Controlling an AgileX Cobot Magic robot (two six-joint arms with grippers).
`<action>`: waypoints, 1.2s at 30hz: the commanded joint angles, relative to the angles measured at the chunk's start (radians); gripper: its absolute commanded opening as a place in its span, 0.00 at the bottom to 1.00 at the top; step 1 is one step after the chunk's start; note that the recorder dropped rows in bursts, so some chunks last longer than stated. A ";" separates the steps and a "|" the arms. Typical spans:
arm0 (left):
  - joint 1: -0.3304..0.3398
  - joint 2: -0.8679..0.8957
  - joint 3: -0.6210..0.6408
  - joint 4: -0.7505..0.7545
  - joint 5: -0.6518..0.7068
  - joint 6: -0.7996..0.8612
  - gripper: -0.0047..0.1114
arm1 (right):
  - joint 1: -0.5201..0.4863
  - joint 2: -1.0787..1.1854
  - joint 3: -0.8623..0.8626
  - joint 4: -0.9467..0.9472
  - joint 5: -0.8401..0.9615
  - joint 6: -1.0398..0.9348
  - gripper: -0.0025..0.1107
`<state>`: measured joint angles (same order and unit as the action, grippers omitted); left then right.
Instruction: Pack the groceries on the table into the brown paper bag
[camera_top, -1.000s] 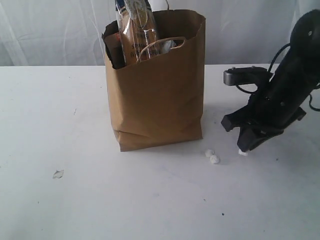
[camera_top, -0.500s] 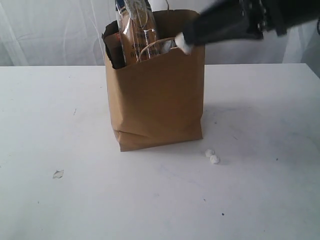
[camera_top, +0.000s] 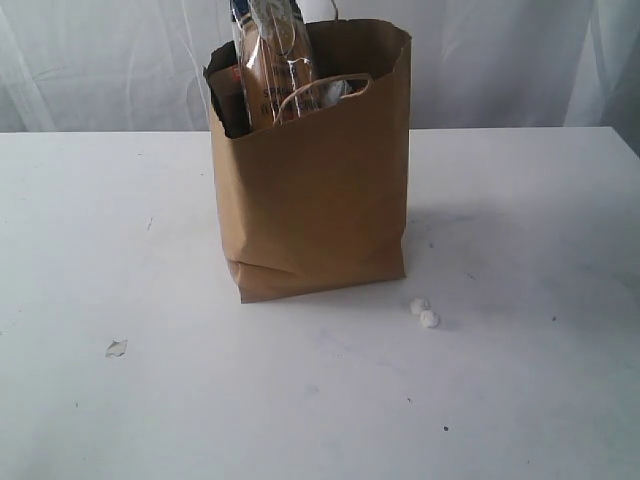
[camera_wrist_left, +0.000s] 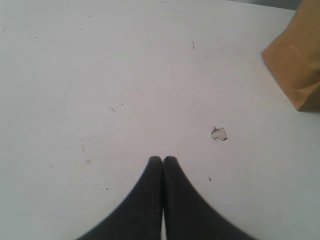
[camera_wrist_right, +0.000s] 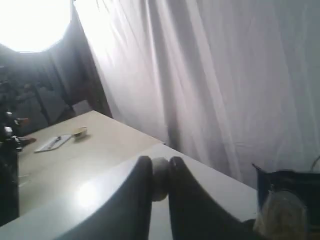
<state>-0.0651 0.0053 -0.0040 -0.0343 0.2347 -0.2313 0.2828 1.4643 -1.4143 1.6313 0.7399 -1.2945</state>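
Note:
The brown paper bag (camera_top: 315, 180) stands upright on the white table (camera_top: 520, 400). The long spaghetti packet (camera_top: 275, 60) sticks out of its top, beside a dark brown pack (camera_top: 228, 95); the other groceries are hidden. Neither arm shows in the exterior view. My left gripper (camera_wrist_left: 162, 160) hangs shut and empty over bare table, with the bag's corner (camera_wrist_left: 297, 65) off to one side. My right gripper (camera_wrist_right: 160, 162) is raised toward the curtain and is shut on a small white crumpled scrap (camera_wrist_right: 159, 177). The packet's top (camera_wrist_right: 285, 205) shows at the edge of the right wrist view.
Two white crumpled scraps (camera_top: 425, 312) lie just right of the bag's front. A flat torn scrap (camera_top: 116, 348) lies at the front left, and also shows as a scrap (camera_wrist_left: 218, 133) just ahead of my left fingertips. A white curtain (camera_top: 500, 60) hangs behind the table.
The right arm lifted from the table beside the scraps, swept over the bag's top with a white scrap in its tips, and has left the exterior view. The bag stayed put.

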 joint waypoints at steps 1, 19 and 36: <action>-0.006 -0.005 0.004 -0.003 0.000 0.000 0.04 | 0.027 0.108 -0.006 -0.045 -0.075 -0.067 0.12; -0.006 -0.005 0.004 -0.003 0.000 0.000 0.04 | 0.025 0.145 -0.006 -0.530 -0.028 0.195 0.30; -0.006 -0.005 0.004 -0.003 0.000 0.000 0.04 | 0.025 -0.081 0.026 -1.795 0.288 1.064 0.07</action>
<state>-0.0651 0.0053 -0.0040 -0.0343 0.2347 -0.2313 0.3095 1.3798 -1.4142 0.0153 0.9066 -0.3850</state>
